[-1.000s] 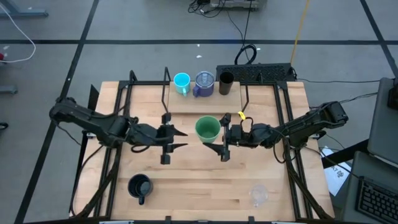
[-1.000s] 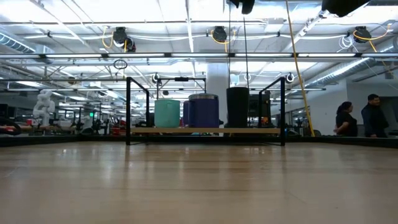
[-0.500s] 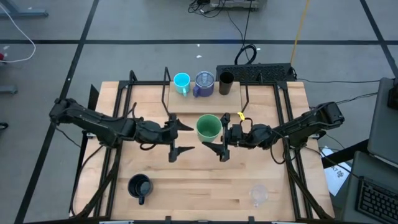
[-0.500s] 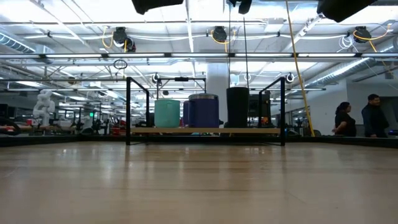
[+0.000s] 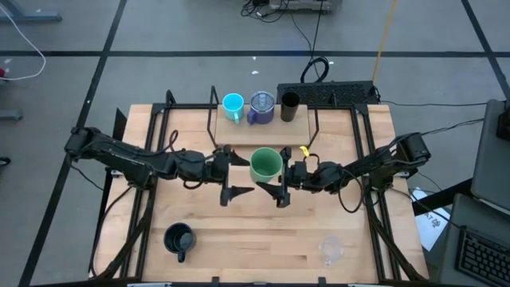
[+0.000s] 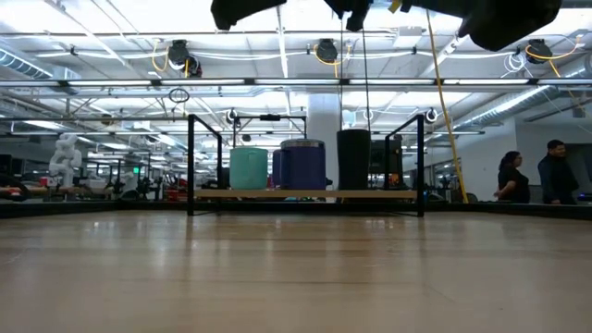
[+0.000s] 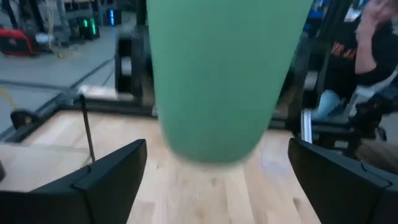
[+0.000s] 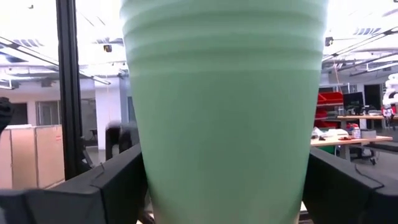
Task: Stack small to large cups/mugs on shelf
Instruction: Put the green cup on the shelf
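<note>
Now the right gripper [image 5: 280, 177] holds the green cup [image 5: 266, 165] above mid-bench, just near of the shelf [image 5: 263, 129]; the left gripper [image 5: 226, 173] waits wide open beside it.

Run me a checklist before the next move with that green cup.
1. Green cup lifted off the table: ok, its base hangs above the wood.
2. Right gripper grip: ok, fingers press both sides of the cup.
3. Left gripper ready: ok, open, fingers flank the cup without touching.
4. Shelf space: ok, the front strip is bare.
5. Black mug and clear cup out of the way: ok.
</note>
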